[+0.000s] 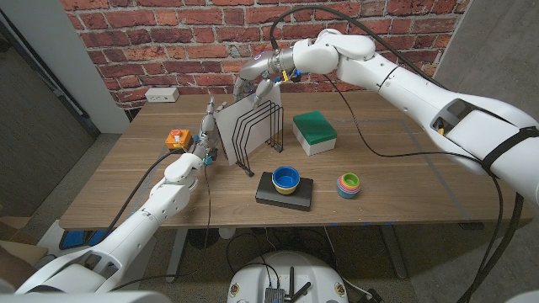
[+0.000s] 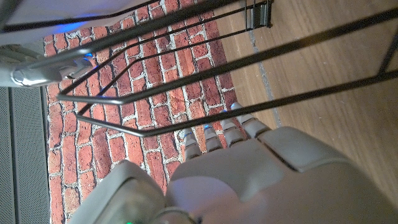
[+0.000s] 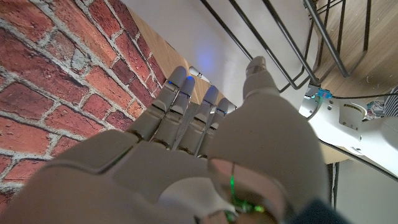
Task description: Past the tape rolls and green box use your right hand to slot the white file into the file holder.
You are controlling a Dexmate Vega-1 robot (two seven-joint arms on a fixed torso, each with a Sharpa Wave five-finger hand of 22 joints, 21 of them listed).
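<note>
Left hand (image 1: 205, 145) near the black wire file holder (image 1: 258, 130), grasp unclear. Flat white file (image 1: 232, 133) leaning upright in holder's near-left slot. Right hand (image 1: 257, 74) opening beside its top edge. Probably light, thin, flexible; best held along that top edge.

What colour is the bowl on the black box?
Blue inside, yellow outside. The bowl on the black box shows best in the head view.

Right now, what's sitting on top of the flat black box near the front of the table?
A blue bowl with a yellow outside sits on the black box. The bowl's contents can't be made out.
</note>
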